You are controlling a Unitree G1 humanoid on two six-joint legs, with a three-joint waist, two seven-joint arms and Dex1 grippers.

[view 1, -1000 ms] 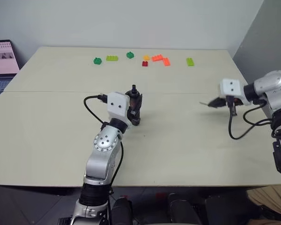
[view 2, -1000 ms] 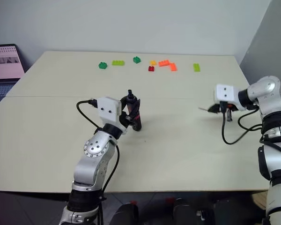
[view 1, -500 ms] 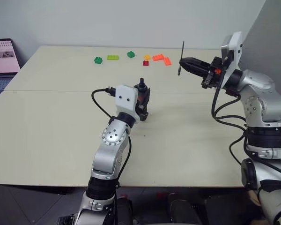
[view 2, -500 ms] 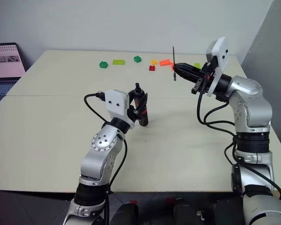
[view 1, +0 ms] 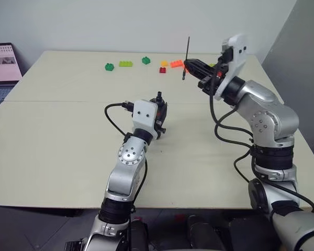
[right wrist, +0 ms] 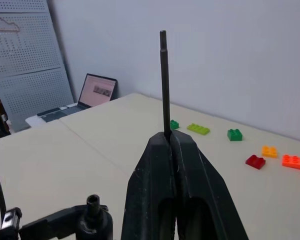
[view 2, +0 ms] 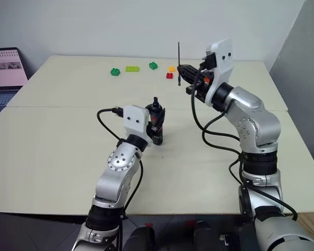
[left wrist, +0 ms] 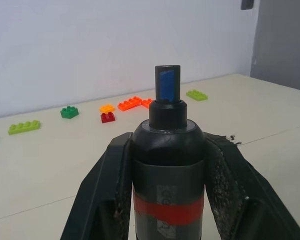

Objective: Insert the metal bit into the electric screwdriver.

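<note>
Bit and screwdriver held apart above the tabletop (view 1: 52, 136).
We see the left fingers (left wrist: 115, 185) clenched on the upright electric screwdriver (left wrist: 168, 165) mid-tabletop; the right fingers (right wrist: 155, 170) pinch the metal bit (right wrist: 164, 82) upright, nearer the far edge.

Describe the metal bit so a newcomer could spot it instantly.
Start at the beige table, then find the right pincer raised over its far side. The metal bit stands upright, pinched in its shut tips: a needle-thin dark rod, unlike the blunt black fingers.
</note>
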